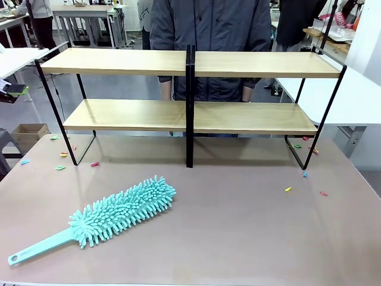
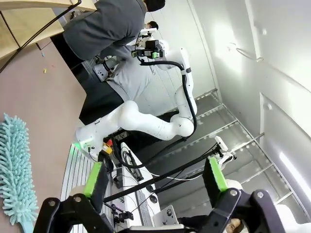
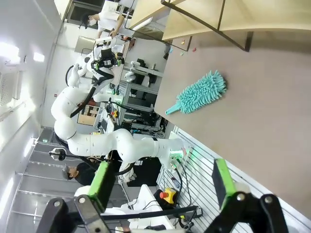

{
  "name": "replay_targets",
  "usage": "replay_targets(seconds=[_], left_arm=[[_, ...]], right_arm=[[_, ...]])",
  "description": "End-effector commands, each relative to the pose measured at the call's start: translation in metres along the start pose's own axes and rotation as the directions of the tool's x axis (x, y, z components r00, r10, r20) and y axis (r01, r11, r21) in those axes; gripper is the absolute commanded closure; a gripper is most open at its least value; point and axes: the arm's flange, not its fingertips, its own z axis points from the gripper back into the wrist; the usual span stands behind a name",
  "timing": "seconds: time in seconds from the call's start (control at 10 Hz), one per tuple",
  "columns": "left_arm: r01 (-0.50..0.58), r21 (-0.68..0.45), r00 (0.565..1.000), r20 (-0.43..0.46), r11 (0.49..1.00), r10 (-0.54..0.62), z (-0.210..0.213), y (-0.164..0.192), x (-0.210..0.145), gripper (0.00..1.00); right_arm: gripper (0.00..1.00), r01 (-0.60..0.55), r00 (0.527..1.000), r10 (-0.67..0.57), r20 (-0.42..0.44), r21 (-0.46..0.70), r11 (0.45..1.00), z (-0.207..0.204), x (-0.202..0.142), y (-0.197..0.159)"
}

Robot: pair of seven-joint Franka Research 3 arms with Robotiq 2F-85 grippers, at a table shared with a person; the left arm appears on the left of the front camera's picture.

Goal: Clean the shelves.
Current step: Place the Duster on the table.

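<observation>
The shelves (image 1: pixel 128 114) stand across the far half of the table, four light wooden boards on a thin black frame with a black centre post (image 1: pixel 190 107). All four boards are bare. A teal fluffy duster (image 1: pixel 122 210) with a long handle lies on the tabletop at the front left, apart from both grippers. In the left wrist view my left gripper (image 2: pixel 154 177) is open and holds nothing, with the duster (image 2: pixel 14 170) at the picture's left edge. In the right wrist view my right gripper (image 3: pixel 163 179) is open and holds nothing, well clear of the duster (image 3: pixel 199 92) and the shelves (image 3: pixel 218 19).
A person in a dark jacket (image 1: pixel 208 24) stands right behind the shelves. Small coloured paper scraps (image 1: pixel 94 164) lie on the beige table (image 1: pixel 238 238) near both shelf feet, some at the right (image 1: pixel 288 189). A cardboard box (image 1: pixel 27 134) sits on the floor at the left.
</observation>
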Motion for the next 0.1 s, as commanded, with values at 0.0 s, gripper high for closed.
replay_targets(seconds=[0.0], left_arm=[[0.012,0.0,1.0,-0.019,1.0,-0.012,0.0141,-0.0048,-0.0023,0.0]], right_arm=[[0.0,-0.015,1.0,0.015,0.005,0.015,1.0,-0.0012,0.0033,0.0003]])
